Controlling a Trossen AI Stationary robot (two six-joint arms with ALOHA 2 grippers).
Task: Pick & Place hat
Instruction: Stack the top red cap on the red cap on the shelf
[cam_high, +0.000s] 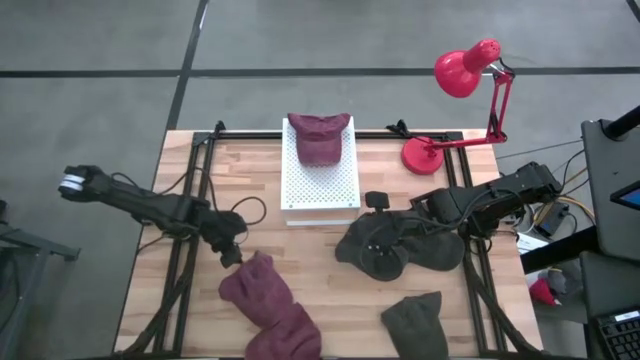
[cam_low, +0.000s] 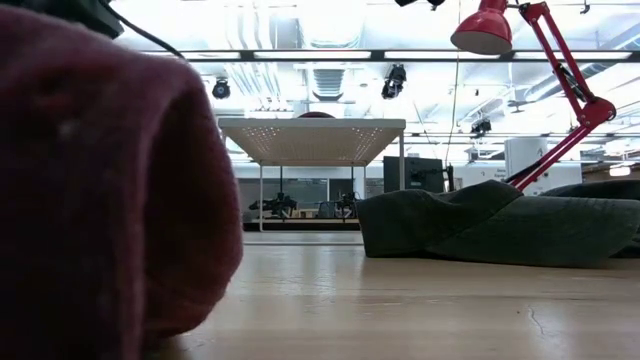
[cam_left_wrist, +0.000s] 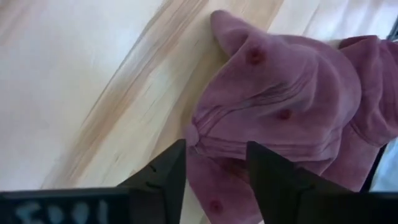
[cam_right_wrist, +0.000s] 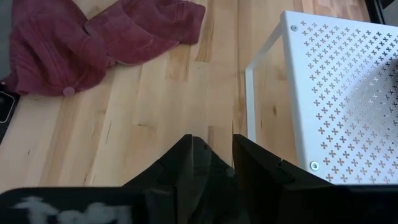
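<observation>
Hovering just over the near maroon hat (cam_high: 262, 288), the left gripper (cam_high: 232, 256) has its fingers (cam_left_wrist: 163, 175) spread apart, the cap's crown button showing between them — nothing gripped. That hat lies crumpled on the wooden table (cam_high: 310, 250), touching a second maroon one (cam_high: 290, 335) toward the front edge. Another maroon hat (cam_high: 319, 137) sits on the white perforated stand (cam_high: 320, 185) at the back. The right gripper (cam_high: 385, 240) is held well above a dark olive hat (cam_high: 400, 245) — its fingers (cam_right_wrist: 177, 167) are slightly parted, with nothing between them. One more olive hat (cam_high: 415, 325) lies near the front, beside the red lamp (cam_high: 465, 95) side.
</observation>
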